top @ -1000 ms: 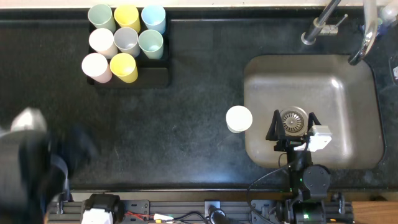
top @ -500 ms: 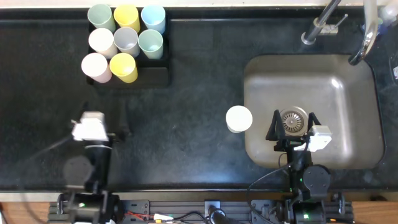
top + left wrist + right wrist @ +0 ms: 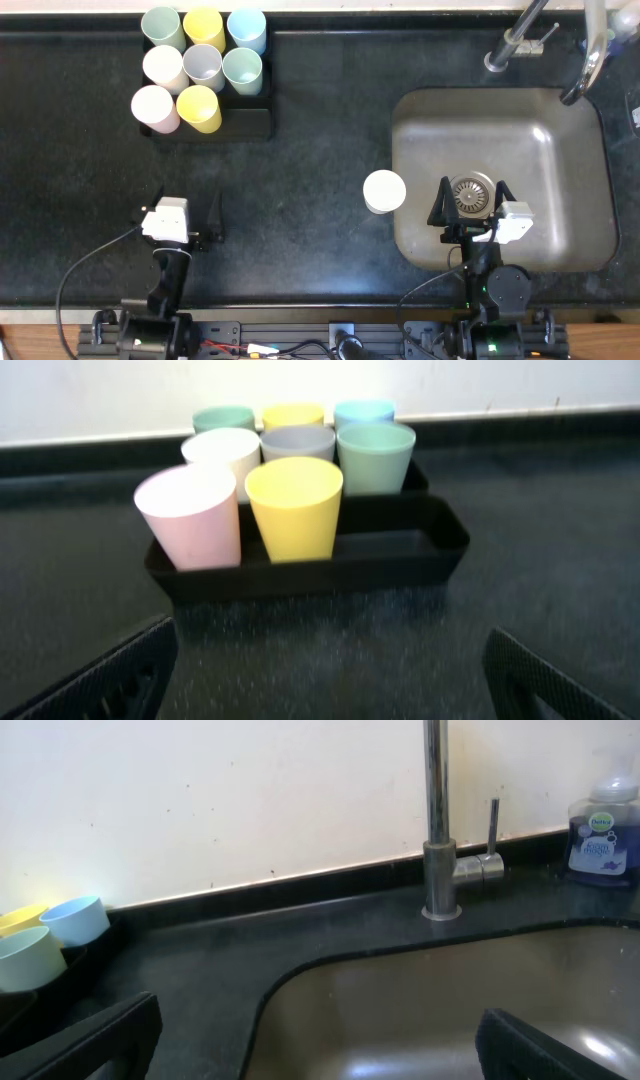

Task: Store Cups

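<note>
Black counter | left gripper spread, empty | right gripper spread, empty | rear cups half-hidden

A faucet stands behind the sink, a soap bottle beside it, cups well apart.

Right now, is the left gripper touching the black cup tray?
Apart. The left wrist view shows the left gripper with its fingers open, short of the black tray, and a strip of bare counter between them.
</note>
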Available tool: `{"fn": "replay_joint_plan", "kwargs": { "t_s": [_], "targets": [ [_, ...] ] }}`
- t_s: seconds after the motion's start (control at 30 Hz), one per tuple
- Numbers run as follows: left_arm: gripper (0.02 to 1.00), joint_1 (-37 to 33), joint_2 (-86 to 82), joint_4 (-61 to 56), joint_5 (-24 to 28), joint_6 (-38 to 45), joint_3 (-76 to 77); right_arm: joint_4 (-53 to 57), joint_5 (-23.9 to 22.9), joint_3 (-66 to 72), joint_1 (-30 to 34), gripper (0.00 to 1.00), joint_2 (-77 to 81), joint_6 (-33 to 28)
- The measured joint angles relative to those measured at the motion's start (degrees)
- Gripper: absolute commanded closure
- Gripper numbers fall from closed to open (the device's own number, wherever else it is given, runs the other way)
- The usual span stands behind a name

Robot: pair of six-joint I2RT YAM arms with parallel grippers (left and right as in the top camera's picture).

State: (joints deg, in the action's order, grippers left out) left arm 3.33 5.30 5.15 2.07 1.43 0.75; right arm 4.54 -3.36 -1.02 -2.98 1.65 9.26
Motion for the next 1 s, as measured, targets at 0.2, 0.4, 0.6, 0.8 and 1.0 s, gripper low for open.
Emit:
{"fn": "replay_joint_plan", "kwargs": {
  "t_s": [0.2, 0.4, 0.6, 0.8, 1.0],
  "targets": [
    [0.020, 0.0, -4.4, 0.0, -0.6, -0.4, 0.0, 0.0, 0.0, 0.0, 0.0, 0.005, 0.0, 0.0],
    [0.020, 0.0, -4.5, 0.0, -0.6, -0.7, 0.0, 0.0, 0.0, 0.0, 0.0, 0.005, 0.0, 0.0],
    [0.020, 0.0, -4.5, 0.0, -0.6, -0.9, 0.0, 0.0, 0.0, 0.0, 0.0, 0.003, 0.0, 0.0],
    [0.023, 0.0, -4.5, 0.0, -0.6, -1.0, 0.0, 0.0, 0.0, 0.0, 0.0, 0.003, 0.0, 0.0],
    [0.020, 0.0, -4.5, 0.0, -0.6, -1.0, 0.0, 0.0, 0.0, 0.0, 0.0, 0.003, 0.0, 0.0]
  ]
}}
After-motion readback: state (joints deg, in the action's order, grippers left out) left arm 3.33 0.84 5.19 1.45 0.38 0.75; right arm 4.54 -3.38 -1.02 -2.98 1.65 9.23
